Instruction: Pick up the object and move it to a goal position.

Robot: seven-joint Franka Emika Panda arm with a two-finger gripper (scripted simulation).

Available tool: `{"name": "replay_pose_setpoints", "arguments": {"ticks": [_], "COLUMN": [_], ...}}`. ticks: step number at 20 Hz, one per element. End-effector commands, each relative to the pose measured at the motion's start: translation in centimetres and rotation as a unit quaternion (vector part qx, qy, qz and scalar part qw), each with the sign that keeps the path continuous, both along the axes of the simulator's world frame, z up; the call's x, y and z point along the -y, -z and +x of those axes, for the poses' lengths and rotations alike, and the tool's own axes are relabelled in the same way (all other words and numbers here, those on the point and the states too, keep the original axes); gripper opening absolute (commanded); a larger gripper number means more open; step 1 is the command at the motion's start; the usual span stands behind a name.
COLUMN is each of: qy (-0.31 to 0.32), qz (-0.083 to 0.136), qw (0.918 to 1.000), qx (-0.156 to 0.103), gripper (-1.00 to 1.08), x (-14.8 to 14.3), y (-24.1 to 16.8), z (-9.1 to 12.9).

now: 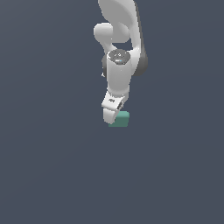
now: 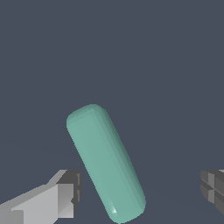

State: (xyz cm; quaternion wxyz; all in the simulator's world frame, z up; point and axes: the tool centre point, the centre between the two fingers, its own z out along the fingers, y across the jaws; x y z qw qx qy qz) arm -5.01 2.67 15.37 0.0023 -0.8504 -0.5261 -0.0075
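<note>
Block (image 2: 105, 162) — one, teal | gripper (image 2: 140, 192) — one, fingers apart, straddling it

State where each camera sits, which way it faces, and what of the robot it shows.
Exterior view: off the arm, raised, looking down at the arm from in front; gripper low beside the teal block.
Wrist view: on the wrist, looking down past both fingertips at the block, which lies between them at a slant, touching neither.
Shared: the block, the gripper and the plain grey floor.
</note>
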Motion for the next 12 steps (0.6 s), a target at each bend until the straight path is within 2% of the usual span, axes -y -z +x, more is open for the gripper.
{"name": "replay_pose_setpoints", "arguments": {"ticks": [1, 12], "qy": [-0.037, -0.173], "qz": [-0.001, -0.005], "qw": [0.9993, 0.9850], "qx": [0.000, -0.003], "gripper": [1.00, 1.00], "x": [-0.2, -0.7], "y": [0.1, 0.6], "z": [-0.4, -1.9]}}
